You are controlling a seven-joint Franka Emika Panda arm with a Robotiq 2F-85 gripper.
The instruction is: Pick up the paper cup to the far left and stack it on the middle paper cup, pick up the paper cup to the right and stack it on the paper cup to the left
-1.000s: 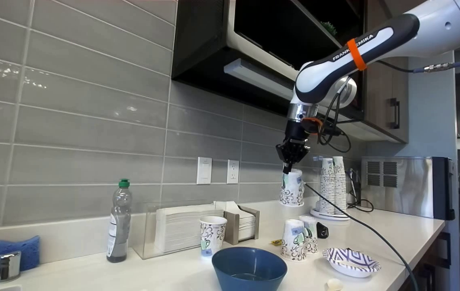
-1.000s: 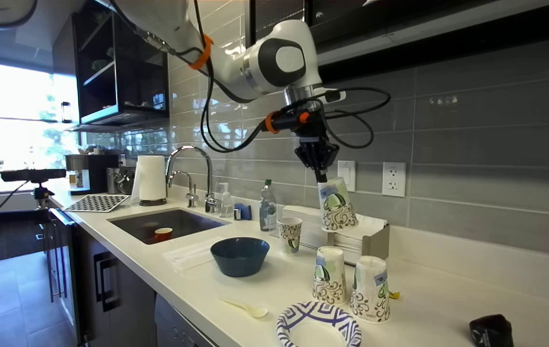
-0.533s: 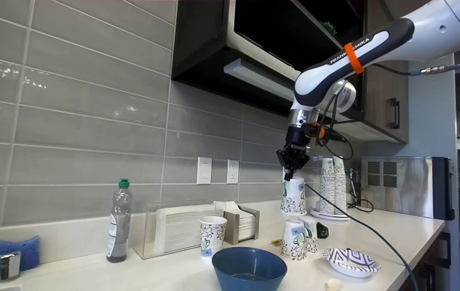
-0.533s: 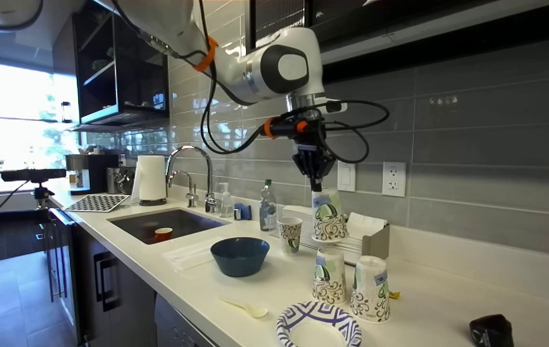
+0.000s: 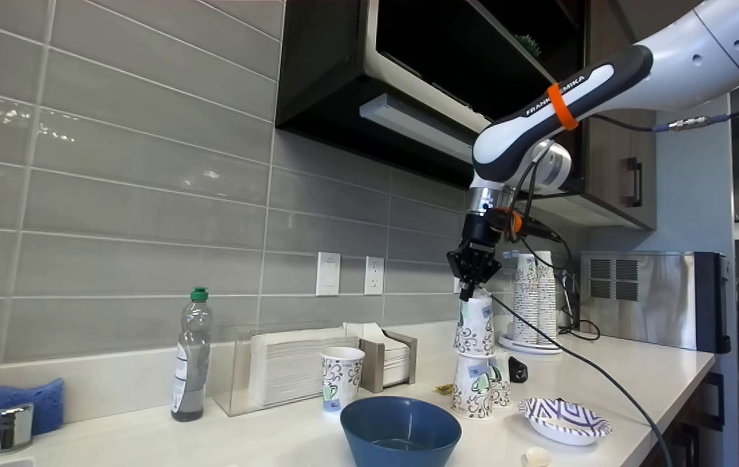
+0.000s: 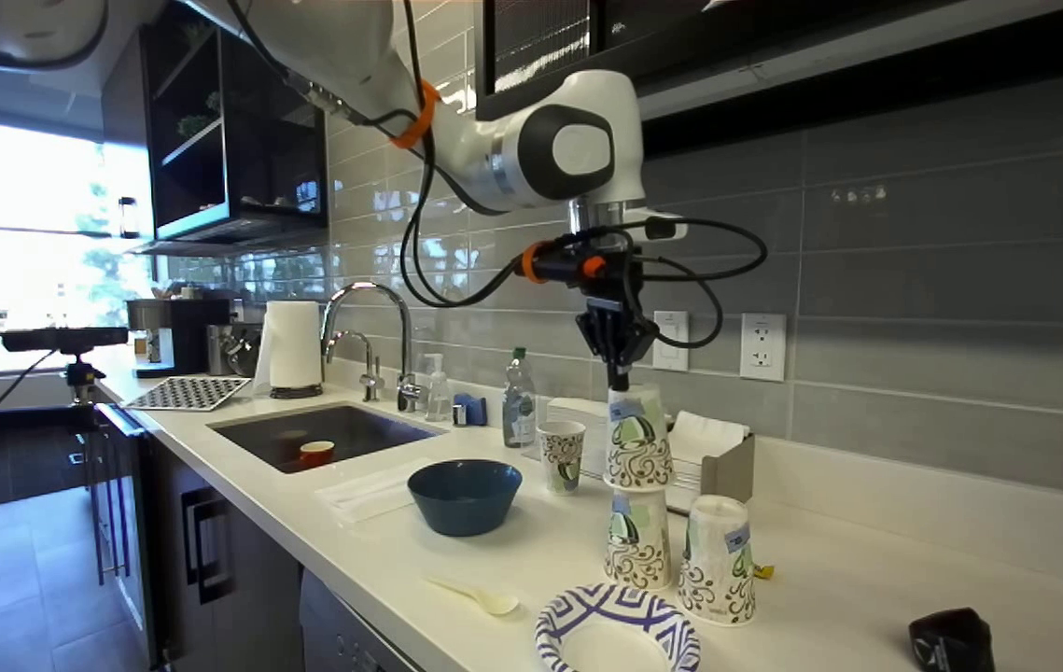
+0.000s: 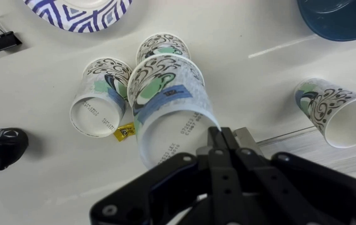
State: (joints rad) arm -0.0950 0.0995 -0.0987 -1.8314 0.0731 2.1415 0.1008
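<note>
Step in hand, my judgement: first stacking, near its finish. The end effector [image 7: 223, 136] has its fingers together, clamped on one side of the base edge of the held paper cup [image 6: 639, 443]. That cup is mouth-down, close to upright, right over the lower paper cup [image 6: 637, 546], which stands inverted on the tabletop [image 6: 839, 579], right of centre in both exterior views. The neighbouring paper cup [image 5: 501, 383], also inverted, is just beside it, to its right in those views; I take it for the second stacking, not begun. An upright paper cup [image 7: 335, 107] stands apart at the right of the wrist view; I count it outside the task.

Next move calls for: straight down, mouth centred, held cup sleeved over the lower one, fingers parted only once it is seated. Grip is one-sided, so I expect a sideways pull to tip it.

Hidden or unclear: lower cup's base is covered in all views; the held cup's mouth is possibly touching it, but the join cannot be read. Wrist view shows only a rim-end part of the lower cup, above centre. In an exterior view the blue bowl [image 5: 401, 418] is cut by the bottom edge, and the neighbouring cup is partly behind the lower one. Black object [image 7: 6, 147], left of the wrist frame: not identified.
</note>
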